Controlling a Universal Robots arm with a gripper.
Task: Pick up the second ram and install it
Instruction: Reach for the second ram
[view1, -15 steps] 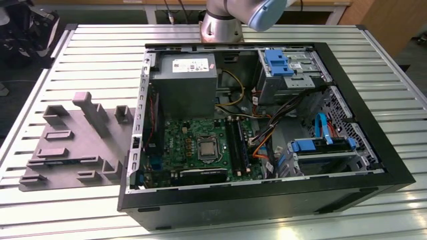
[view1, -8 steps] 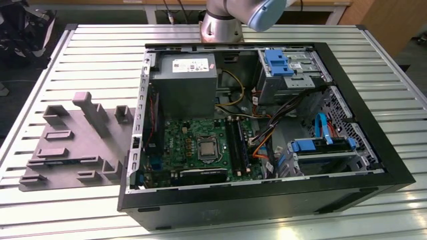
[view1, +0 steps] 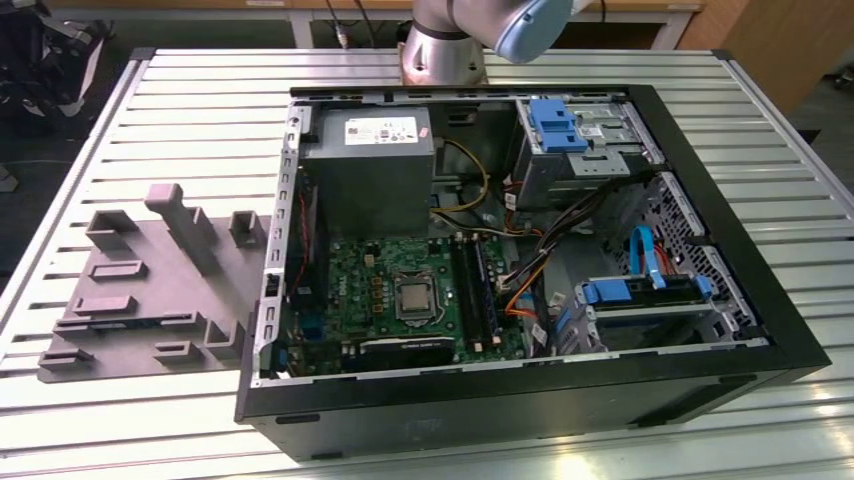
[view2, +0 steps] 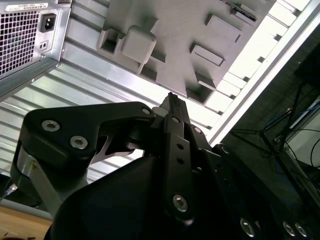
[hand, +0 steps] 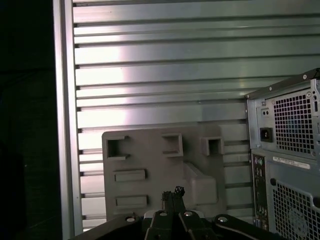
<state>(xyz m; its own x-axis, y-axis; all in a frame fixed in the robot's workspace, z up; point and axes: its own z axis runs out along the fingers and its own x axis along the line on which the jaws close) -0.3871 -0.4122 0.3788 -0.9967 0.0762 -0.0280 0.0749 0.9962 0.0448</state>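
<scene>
- My end effector (hand: 172, 192) is closed on nothing and hangs over the counter (hand: 150, 55) beside the grey tray (hand: 150, 160), I judge to keep clear of the computer case (view1: 534, 400).
- I cannot pick out the second ram with any certainty; it may be the thin dark stick in the grey tray's long holder.

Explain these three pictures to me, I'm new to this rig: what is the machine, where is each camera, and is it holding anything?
The machine is a single robot arm; the exterior view looks down on a slatted metal table with the arm's base at the far edge. On the table lie an open computer case, its green circuit board exposed, and, on the exterior view's left, a grey tray of raised blocks. Both wrist views come from cameras riding on the arm; they look past its gripper towards the tray and the back of the case. The jaws appear closed together, with nothing between them.
</scene>
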